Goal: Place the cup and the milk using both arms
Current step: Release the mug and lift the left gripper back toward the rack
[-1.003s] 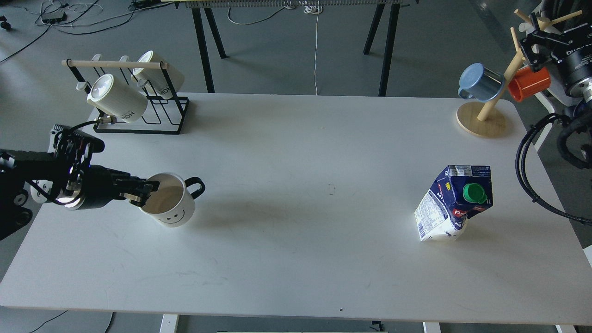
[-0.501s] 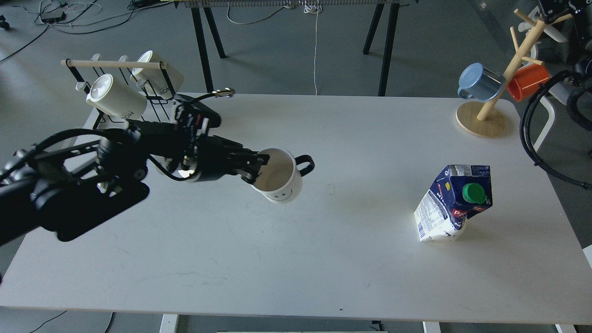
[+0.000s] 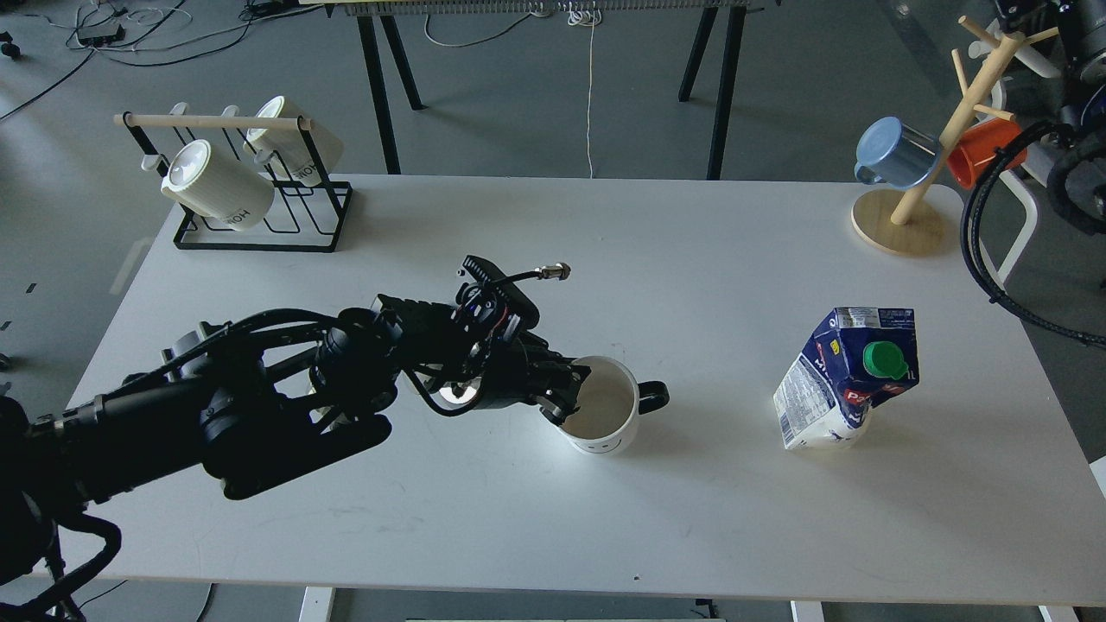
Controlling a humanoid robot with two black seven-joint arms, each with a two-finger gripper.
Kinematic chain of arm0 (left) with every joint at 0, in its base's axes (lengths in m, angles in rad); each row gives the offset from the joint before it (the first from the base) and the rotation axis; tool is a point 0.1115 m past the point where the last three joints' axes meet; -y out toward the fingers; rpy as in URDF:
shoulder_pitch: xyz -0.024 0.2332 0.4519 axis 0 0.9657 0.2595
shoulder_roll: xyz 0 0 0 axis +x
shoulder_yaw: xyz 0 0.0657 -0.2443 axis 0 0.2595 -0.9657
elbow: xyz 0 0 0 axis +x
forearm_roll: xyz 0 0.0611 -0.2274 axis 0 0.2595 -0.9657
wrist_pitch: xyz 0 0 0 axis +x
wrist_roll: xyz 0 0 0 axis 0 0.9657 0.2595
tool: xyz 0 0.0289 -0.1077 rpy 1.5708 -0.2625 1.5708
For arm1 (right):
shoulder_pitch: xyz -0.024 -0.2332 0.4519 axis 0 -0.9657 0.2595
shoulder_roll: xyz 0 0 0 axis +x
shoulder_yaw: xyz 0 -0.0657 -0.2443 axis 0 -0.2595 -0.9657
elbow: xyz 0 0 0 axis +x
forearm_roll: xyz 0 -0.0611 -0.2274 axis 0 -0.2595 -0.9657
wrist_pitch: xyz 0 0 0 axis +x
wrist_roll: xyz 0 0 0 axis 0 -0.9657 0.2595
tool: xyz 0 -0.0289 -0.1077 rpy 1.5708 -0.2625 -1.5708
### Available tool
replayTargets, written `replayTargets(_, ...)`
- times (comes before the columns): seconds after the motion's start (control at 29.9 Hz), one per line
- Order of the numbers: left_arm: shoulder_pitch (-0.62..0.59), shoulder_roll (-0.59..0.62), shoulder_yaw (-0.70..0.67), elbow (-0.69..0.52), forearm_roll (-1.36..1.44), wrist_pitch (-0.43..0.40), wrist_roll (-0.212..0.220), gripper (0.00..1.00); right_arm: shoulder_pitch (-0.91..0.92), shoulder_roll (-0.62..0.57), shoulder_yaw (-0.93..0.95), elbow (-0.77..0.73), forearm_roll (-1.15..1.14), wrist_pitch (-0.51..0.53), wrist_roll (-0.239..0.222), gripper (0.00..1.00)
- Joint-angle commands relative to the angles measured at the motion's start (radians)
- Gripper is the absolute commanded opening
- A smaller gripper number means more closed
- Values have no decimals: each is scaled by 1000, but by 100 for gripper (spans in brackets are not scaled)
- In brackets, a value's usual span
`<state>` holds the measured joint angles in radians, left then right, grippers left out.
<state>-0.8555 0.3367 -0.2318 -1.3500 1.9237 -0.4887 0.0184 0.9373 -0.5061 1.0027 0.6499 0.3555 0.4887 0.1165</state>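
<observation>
A white cup with a smiley face and a black handle stands on the white table near its middle. My left gripper is shut on the cup's left rim, one finger inside and one outside. A dented blue and white milk carton with a green cap stands at the right, apart from the cup. Of my right arm only cables and a dark part show at the top right edge; its gripper is out of view.
A black wire rack with two white mugs stands at the back left. A wooden mug tree with a blue and an orange mug stands at the back right corner. Black table legs stand behind.
My left gripper has carried the cup from the left side of the table rightward and brought it down near the middle. The right arm has drawn back toward the top right edge.
</observation>
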Motion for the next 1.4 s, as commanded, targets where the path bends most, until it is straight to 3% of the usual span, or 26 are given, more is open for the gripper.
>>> replayTargets(0.0, 4, -2, -1, 0, 1, 0, 2, 11, -2, 0, 0, 2, 0, 0, 0, 99)
replayTargets(0.1, 3, -11, -15, -1, -3, 0, 0, 45, -6, -3, 0, 4, 0, 0, 0, 99)
replayTargets(0.23, 0, 2, -40, -5, -14, 0, -9, 65, -11, -12, 0, 14, 0, 0, 0, 99)
replayTargets(0.37, 10, 10, -156, -5, -45, 0, -14, 89, -20, -17, 0, 37, 0, 0, 0, 99)
replayTargets(0.53, 43, 45, -276, -18, -152, 0, -29, 90, -28, -43, -1, 40, -1, 0, -3, 99)
replayTargets(0.8, 44, 53, -617, -12, -421, 0, -192, 91, -80, -140, -19, 117, 6, 0, -3, 99)
replayTargets(0.87, 46, 47, -726, 8, -530, 0, -210, 95, -95, -159, -21, 117, 6, 0, -3, 99)
replayTargets(1.0, 30, 18, -879, 132, -814, 0, -202, 99, -132, -210, -29, 123, 8, 0, -5, 99)
replayTargets(1.37, 13, 102, -942, 264, -1468, 0, -198, 100, -314, -245, -12, 205, 3, 0, 8, 99)
